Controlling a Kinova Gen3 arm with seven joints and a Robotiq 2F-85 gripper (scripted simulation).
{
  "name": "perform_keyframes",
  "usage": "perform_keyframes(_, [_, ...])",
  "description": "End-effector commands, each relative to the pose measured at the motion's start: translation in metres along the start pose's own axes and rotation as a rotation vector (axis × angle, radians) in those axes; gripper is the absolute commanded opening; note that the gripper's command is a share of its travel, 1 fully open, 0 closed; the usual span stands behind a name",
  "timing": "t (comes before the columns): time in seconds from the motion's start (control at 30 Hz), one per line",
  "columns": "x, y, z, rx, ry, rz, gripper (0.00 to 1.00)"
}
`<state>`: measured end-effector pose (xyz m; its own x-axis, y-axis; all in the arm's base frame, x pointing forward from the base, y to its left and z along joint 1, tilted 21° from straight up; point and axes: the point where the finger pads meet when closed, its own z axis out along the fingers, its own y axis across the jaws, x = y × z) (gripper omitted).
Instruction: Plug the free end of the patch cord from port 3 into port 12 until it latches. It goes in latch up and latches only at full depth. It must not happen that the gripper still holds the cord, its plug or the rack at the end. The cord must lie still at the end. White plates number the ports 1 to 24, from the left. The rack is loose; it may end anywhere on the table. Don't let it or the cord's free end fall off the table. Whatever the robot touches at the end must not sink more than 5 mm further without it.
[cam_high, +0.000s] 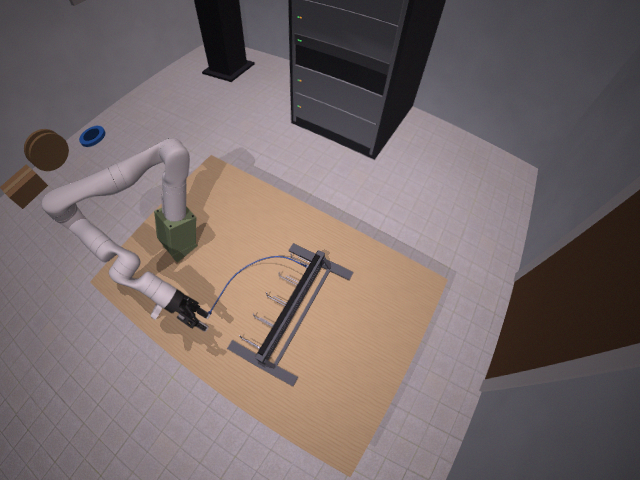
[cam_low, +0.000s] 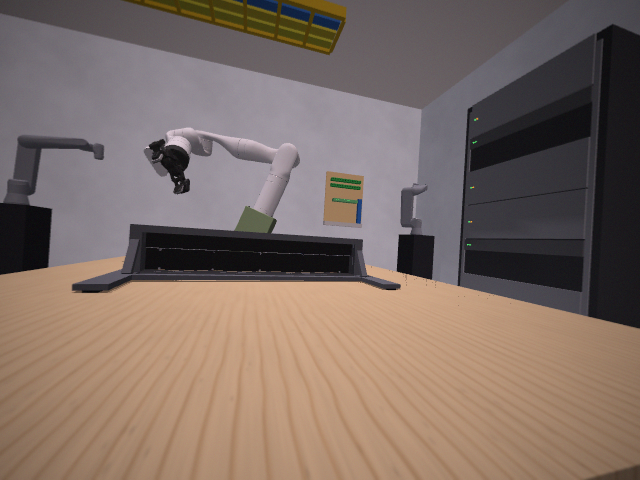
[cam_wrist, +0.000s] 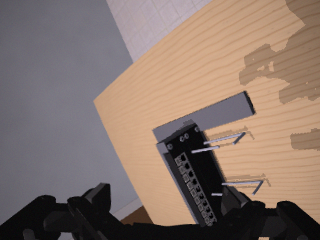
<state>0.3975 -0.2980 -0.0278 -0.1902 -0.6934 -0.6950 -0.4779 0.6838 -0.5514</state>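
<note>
My gripper (cam_high: 206, 320) (cam_low: 168, 168) (cam_wrist: 166, 198) is open, with nothing seen between its fingers, and is raised above the table, off the port side of the rack. The blue patch cord (cam_high: 253, 260) leaves the rack near its far end in the top view and arcs over to my gripper. Its free end (cam_high: 209, 313) shows right at the tip of one finger; contact cannot be told. The cord is not seen in the wrist view. The black patch rack (cam_high: 292, 304) (cam_low: 248, 235) (cam_wrist: 204, 160) stands upright on its feet. Port numbers are unreadable.
Several metal cord hooks (cam_high: 249, 341) (cam_wrist: 227, 138) stick out from the port side of the rack. Its flat grey foot (cam_high: 281, 373) (cam_wrist: 215, 115) lies on the wooden table (cam_high: 382, 310) (cam_low: 310, 387) (cam_wrist: 200, 65). The arm's green base (cam_high: 177, 237) stands across the table.
</note>
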Motion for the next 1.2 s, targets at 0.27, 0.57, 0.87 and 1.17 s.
perform_keyframes(0.27, [0.000, -0.001, 0.000, 0.001, 0.001, -0.001, 1.00])
perform_keyframes(0.57, [0.000, -0.001, 0.000, 0.000, 0.001, -0.002, 1.00])
perform_keyframes(0.87, [0.008, 0.039, -0.002, -0.201, 0.056, -0.100, 1.00])
perform_keyframes(1.17, [0.018, 0.095, 0.000, -0.493, 0.143, -0.243, 1.00])
